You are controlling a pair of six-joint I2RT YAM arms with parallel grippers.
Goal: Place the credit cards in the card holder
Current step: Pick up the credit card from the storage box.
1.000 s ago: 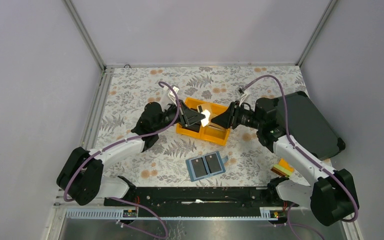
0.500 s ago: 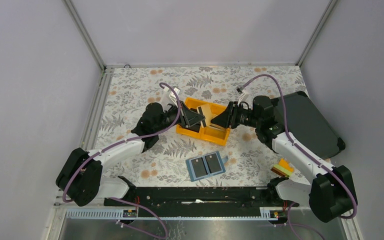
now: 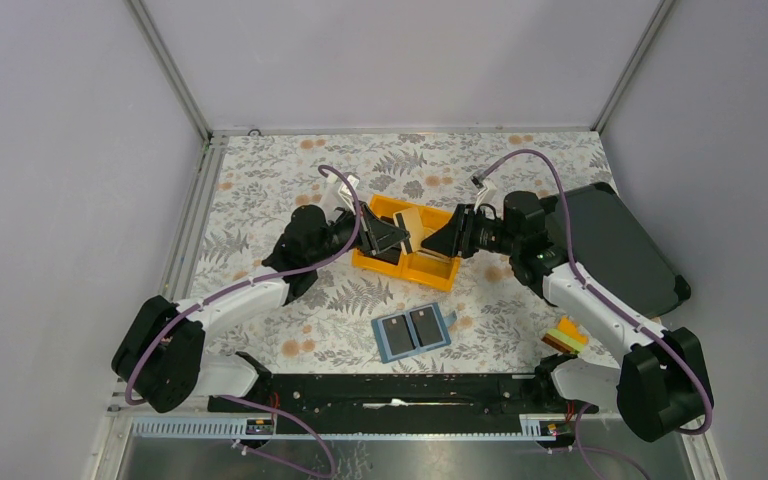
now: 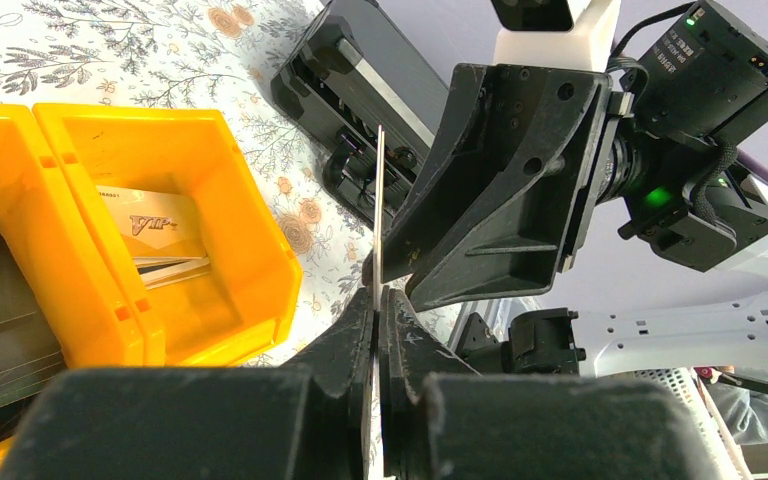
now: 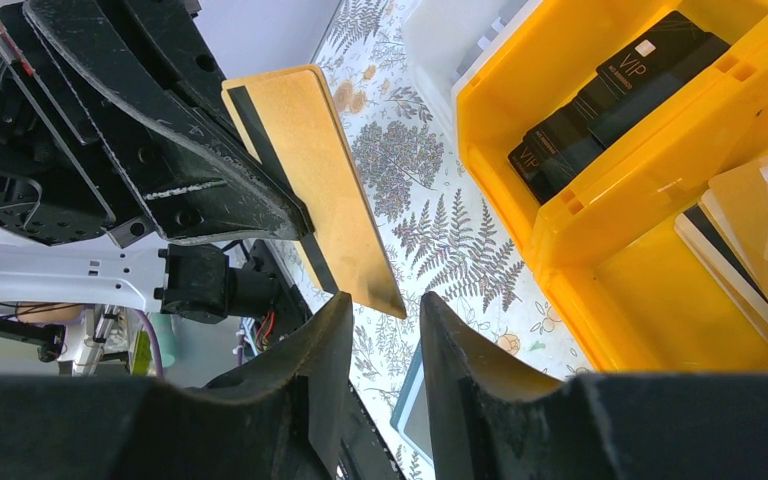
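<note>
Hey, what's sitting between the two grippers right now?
A tan card, pinched in the shut left gripper and pointing at the open right gripper. The right wrist view shows it clearest.

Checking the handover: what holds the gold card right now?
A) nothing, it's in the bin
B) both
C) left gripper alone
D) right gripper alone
C: the left gripper pinches the gold card, while the right gripper's open jaws stand short of it.
</note>
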